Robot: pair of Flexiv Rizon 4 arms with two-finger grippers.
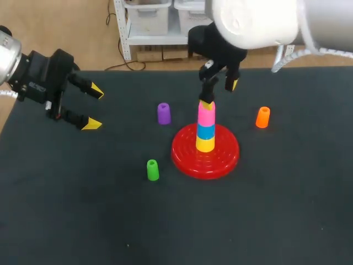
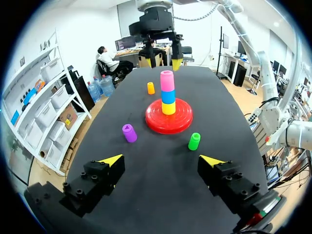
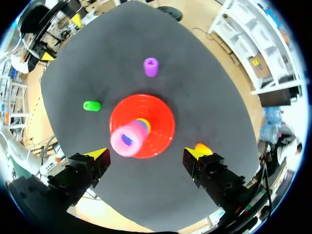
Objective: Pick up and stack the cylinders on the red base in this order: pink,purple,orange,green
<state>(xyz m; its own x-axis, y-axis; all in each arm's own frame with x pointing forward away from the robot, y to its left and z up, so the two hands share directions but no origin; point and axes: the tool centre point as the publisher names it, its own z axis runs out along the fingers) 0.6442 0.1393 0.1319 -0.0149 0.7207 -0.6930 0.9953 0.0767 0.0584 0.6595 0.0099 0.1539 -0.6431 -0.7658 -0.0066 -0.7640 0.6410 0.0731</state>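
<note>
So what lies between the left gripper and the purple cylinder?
Nothing: only bare black table separates the left gripper from the purple cylinder. The head view shows it, and the left wrist view agrees.

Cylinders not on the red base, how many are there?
3: the purple cylinder left of the red base, the green cylinder by its front left, the orange cylinder on its right. None looks hidden.

A cylinder stack (image 1: pixel 206 128) stands on the base (image 1: pixel 182 153); three loose cylinders (image 1: pixel 164 113) (image 1: pixel 263 117) (image 1: pixel 153 169) surround it.
</note>
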